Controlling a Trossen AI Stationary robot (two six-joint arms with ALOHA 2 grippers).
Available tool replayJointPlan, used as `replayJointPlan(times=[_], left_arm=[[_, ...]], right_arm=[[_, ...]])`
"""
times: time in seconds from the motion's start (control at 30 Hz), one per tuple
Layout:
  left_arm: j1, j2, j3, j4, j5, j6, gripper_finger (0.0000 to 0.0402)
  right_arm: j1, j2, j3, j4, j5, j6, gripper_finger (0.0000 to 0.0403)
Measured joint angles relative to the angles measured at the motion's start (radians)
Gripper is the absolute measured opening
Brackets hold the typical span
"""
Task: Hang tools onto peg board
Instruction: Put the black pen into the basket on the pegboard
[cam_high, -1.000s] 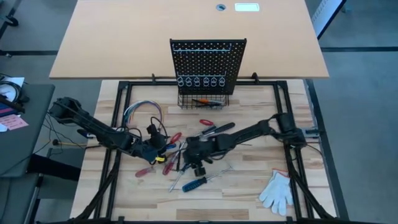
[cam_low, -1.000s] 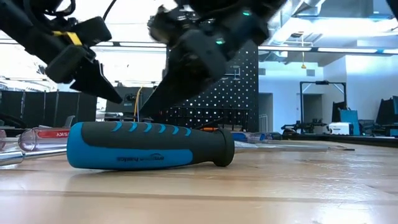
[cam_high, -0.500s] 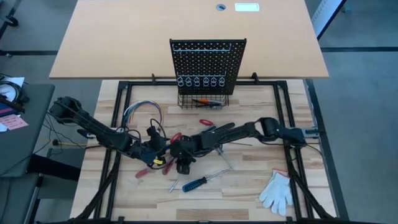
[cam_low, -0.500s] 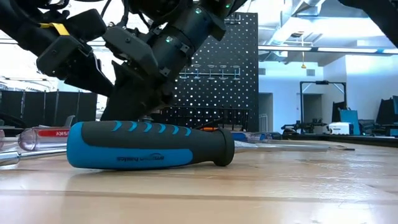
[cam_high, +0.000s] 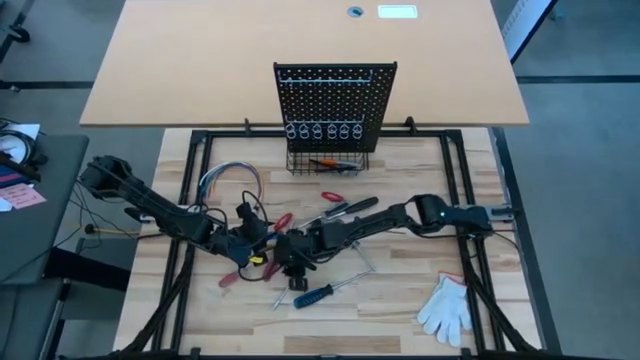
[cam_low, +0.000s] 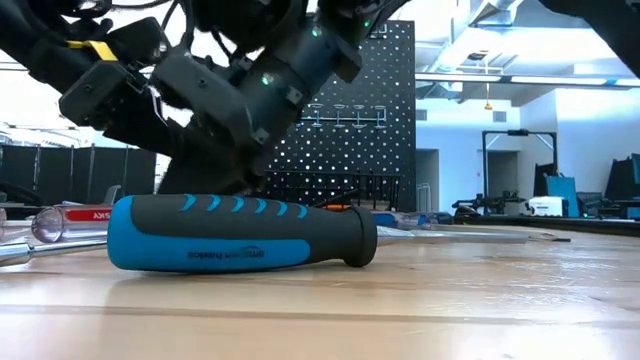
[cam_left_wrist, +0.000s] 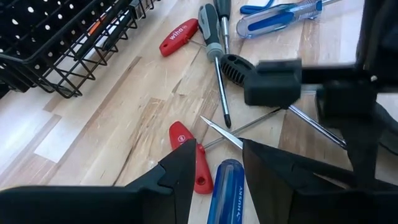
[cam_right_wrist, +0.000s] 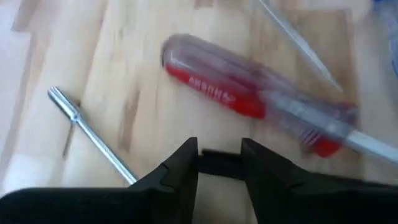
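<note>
Holding an orange-and-black tool (cam_high: 322, 161), the wire basket (cam_high: 326, 163) sits under the peg board (cam_high: 334, 103) at twelve o'clock. Scattered tools (cam_high: 312, 296) lie mid-counter (cam_high: 400, 300). Left pincer (cam_left_wrist: 214, 169) narrowly open, empty; right pincer (cam_right_wrist: 219, 163) narrow and empty above a dark piece.

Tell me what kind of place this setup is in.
Probably a robotics lab or workshop. Two arms work over a wooden bench strewn with screwdrivers, such as the blue-handled one, before a black peg board. The low view shows an open industrial room with exposed ceiling and equipment racks behind.
</note>
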Motion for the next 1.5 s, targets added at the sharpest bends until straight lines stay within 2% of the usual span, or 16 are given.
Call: replayJointPlan(times=[0.2,0.33,0.63,0.8,0.9,1.03,1.27,1.4,1.5], left_arm=[[0.000,0.000,-0.001,-0.004,0.000,-0.007,0.0127],[0.000,0.000,-0.001,-0.009,0.000,-0.008,0.0127],[0.000,0.000,-0.001,-0.027,0.000,-0.023,0.0127],[0.000,0.000,-0.001,-0.053,0.000,-0.050,0.0127],[0.000,0.000,-0.001,-0.054,0.000,-0.053,0.0127],[0.000,0.000,-0.002,-0.057,0.000,-0.060,0.0127],[0.000,0.000,-0.002,-0.057,0.000,-0.060,0.0127],[0.000,0.000,-0.002,-0.054,0.000,-0.060,0.0127],[0.000,0.000,-0.002,-0.050,-0.002,-0.060,0.0127]], right_arm=[[-0.001,-0.004,0.003,-0.105,-0.001,-0.001,0.0107],[-0.004,-0.036,0.003,-0.245,0.001,-0.011,0.0094],[-0.021,-0.100,-0.002,-0.567,0.177,-0.026,0.0087],[-0.009,-0.128,-0.032,-0.556,0.217,-0.049,0.0087],[0.006,-0.178,-0.106,-0.490,0.234,-0.052,0.0087],[0.014,-0.291,-0.286,-0.327,0.284,-0.005,0.0092],[0.023,-0.491,-0.702,0.125,0.338,0.162,0.0149],[0.029,-0.517,-0.878,0.435,0.339,0.202,0.0189],[0.048,-0.497,-0.925,0.585,0.374,0.212,0.0201]])
